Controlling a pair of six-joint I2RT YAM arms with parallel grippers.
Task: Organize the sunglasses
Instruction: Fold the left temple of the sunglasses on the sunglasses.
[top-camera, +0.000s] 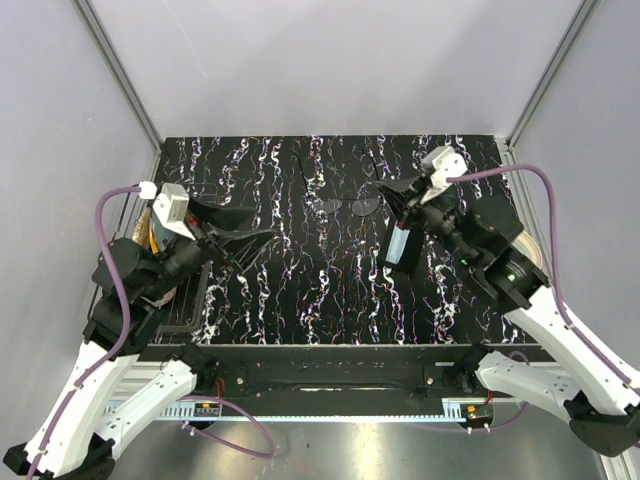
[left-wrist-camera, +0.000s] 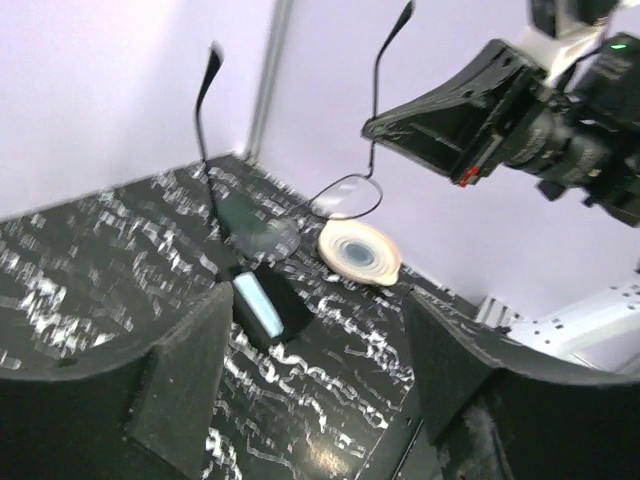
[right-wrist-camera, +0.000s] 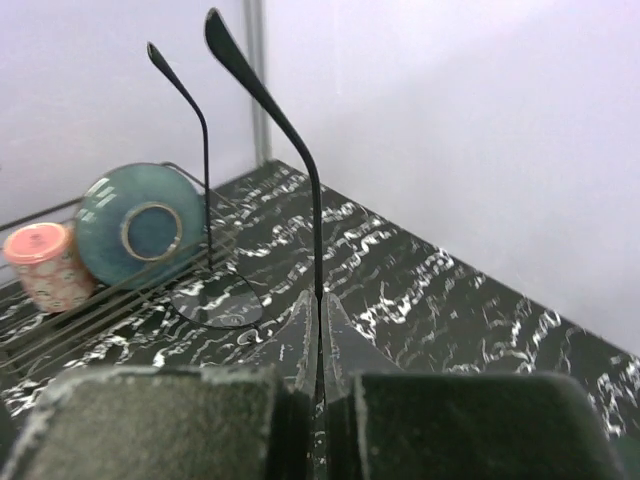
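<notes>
From the top external view, the sunglasses (top-camera: 350, 206) sat at the middle of the black marbled table (top-camera: 300, 300), toward its far edge, with the lenses down and both temple arms raised. The right gripper (top-camera: 388, 192) was at the temple on the right-hand side of the frame. A dark box (top-camera: 401, 245) with a pale blue face lay just below it. The left gripper (top-camera: 258, 225) stood well apart from the sunglasses on the left half of the table, beside a wire rack (top-camera: 185, 300). Its fingers were spread and nothing lay between them. In the left wrist view, that gripper's two pads stood wide apart at the lower corners, with only bare table top in the gap. Beyond them lay the dark box, with one lens just behind it. The right gripper, at the upper right, was clamped on one raised temple. A pale bowl (left-wrist-camera: 358, 252) sat on the table behind the lenses. In the right wrist view, the right gripper's fingers were pressed together on the thin temple arm, which rose straight up from between them. The other temple stood upright beyond it, with a lens low at the table top beside it. A teal plate (right-wrist-camera: 140, 225) stood on edge in the rack, with a pink cup (right-wrist-camera: 40, 268) touching its left side.
</notes>
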